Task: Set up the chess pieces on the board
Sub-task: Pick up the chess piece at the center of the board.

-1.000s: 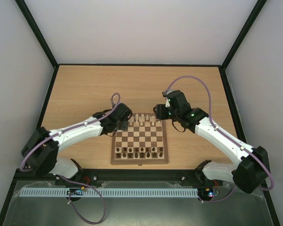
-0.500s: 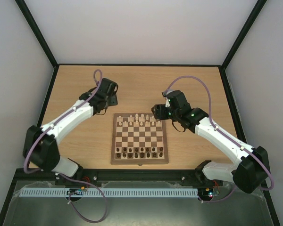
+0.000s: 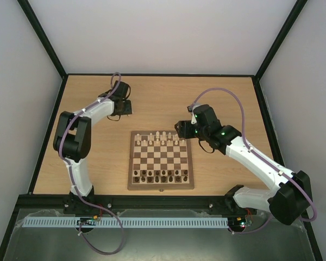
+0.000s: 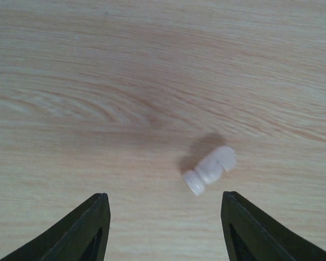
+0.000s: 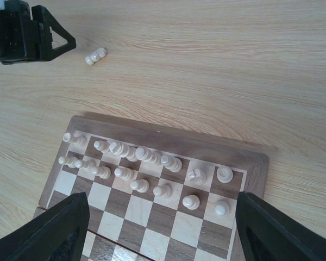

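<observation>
The board (image 3: 161, 186) lies in the middle of the table. Pale chess pieces (image 3: 160, 139) fill its two far rows and dark ones (image 3: 160, 175) stand along its near side. One pale piece (image 4: 209, 170) lies on its side on the bare tabletop, off the board's far left. My left gripper (image 4: 163, 197) hovers open just short of it, nothing between the jaws. My right gripper (image 5: 162, 201) hangs open above the board's far right corner, over the pale rows (image 5: 146, 163). That view also shows the fallen piece (image 5: 95, 56) beside the left fingers (image 5: 69, 42).
Black-framed walls close the table on the left, right and far sides. Light wood tabletop (image 3: 163, 95) stretches beyond the board. The left arm (image 3: 76, 136) rises along the left side and the right arm (image 3: 255, 160) crosses the right side.
The left arm has swung from the board's far left corner out to the far left of the table and its jaws have opened. The right gripper has stayed put and opened wider.
</observation>
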Available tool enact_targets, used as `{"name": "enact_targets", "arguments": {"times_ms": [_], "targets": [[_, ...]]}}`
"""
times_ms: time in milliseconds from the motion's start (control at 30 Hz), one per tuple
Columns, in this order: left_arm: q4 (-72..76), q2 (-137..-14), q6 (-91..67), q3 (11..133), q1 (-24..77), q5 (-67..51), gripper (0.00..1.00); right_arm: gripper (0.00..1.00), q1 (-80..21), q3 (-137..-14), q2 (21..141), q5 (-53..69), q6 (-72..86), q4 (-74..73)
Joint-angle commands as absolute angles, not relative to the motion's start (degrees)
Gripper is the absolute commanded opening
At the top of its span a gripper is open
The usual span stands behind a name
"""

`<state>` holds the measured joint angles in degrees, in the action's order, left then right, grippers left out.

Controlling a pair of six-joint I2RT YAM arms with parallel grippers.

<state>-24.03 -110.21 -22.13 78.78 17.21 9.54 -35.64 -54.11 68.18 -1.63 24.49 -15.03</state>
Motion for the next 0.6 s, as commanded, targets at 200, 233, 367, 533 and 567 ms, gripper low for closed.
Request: {"name": "enact_targets", "arguments": {"times_ms": [200, 233, 367, 533, 567], "targets": [[-20.10, -115.01, -15.75, 81.83, 12.86, -1.49, 0.50, 0.72, -35.54, -53.19, 67.22, -0.74, 23.99, -14.46], [-19.98, -115.52, -15.44, 81.89, 12.76, -1.90, 0.50, 0.72, -35.59, -53.24, 67.30, -0.63, 23.99, -14.40], [-19.58, -117.42, -13.96, 81.78, 12.74, -5.24, 0.53, 0.72, -35.60, -53.18, 67.50, -0.67, 23.91, -14.41], [-18.98, -118.88, -13.43, 81.34, 12.68, -6.17, 0.55, 0.72, -35.55, -53.23, 67.74, -0.71, 23.90, -14.38], [-18.96, -119.13, -13.30, 81.30, 12.52, -6.57, 0.56, 0.72, -35.56, -53.21, 67.76, -0.63, 23.91, -14.37]]}}
